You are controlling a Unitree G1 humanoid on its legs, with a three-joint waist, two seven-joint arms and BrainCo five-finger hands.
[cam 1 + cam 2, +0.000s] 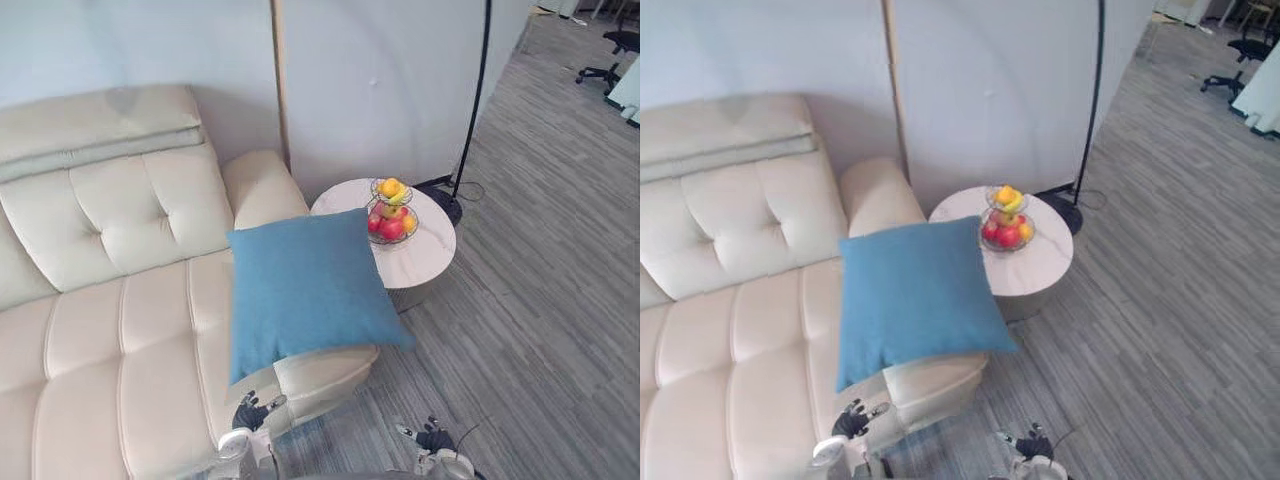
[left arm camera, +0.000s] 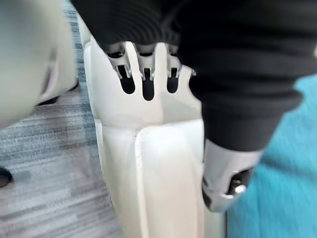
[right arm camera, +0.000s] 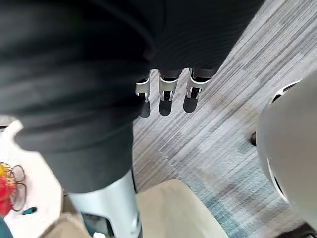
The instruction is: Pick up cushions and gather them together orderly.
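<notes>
The blue cushion lies across the armrest of a cream tufted sofa, one corner hanging past the armrest's outer edge. At its 2 o'clock a round white tabletop carries a wire fruit basket. The floor is grey planks. Left robot hand at the cushion's 6 o'clock and right robot hand at 5 o'clock both hang with fingers spread, holding nothing.

Setting: living-room mock-up inside an office space. Evidence: cream tufted sofa with blue cushion; round white side table carrying a tiered wire fruit basket; black floor lamp. Plain partition panels as backdrop, grey plank floor, office chair far off.
</notes>
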